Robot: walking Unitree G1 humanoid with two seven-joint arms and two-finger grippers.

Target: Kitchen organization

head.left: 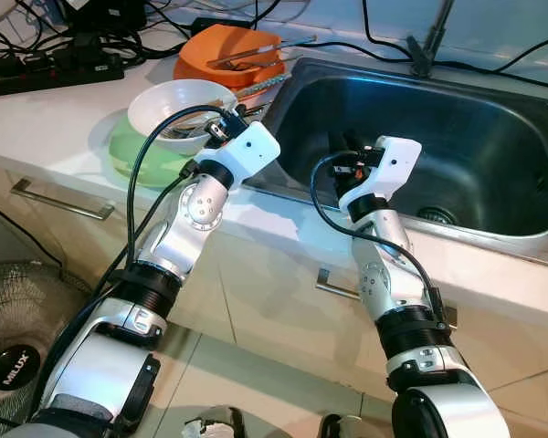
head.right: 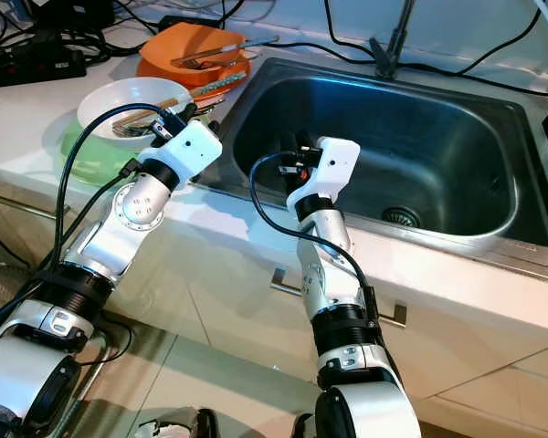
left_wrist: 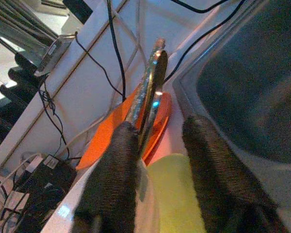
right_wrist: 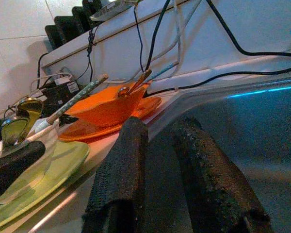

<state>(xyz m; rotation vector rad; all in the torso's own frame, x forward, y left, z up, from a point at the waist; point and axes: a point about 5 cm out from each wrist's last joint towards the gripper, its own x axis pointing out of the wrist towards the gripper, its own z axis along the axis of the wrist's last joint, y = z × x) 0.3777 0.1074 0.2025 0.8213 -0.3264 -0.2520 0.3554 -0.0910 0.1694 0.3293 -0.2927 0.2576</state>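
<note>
Left wrist view: spoon (left_wrist: 153, 82) between left end effector (left_wrist: 157, 160) fingers (parted).

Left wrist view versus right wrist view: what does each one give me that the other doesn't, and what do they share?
Left wrist alone: a close look at the cutlery sticking up between the left gripper's open black fingers, just above the yellow-green plate.

Right wrist alone: the right gripper, fingers apart and holding nothing, down at the steel sink wall, plus the orange bowl with utensils in it.

Both: the orange plate, the green plate, the black cables along the white wall, and the sink.
</note>
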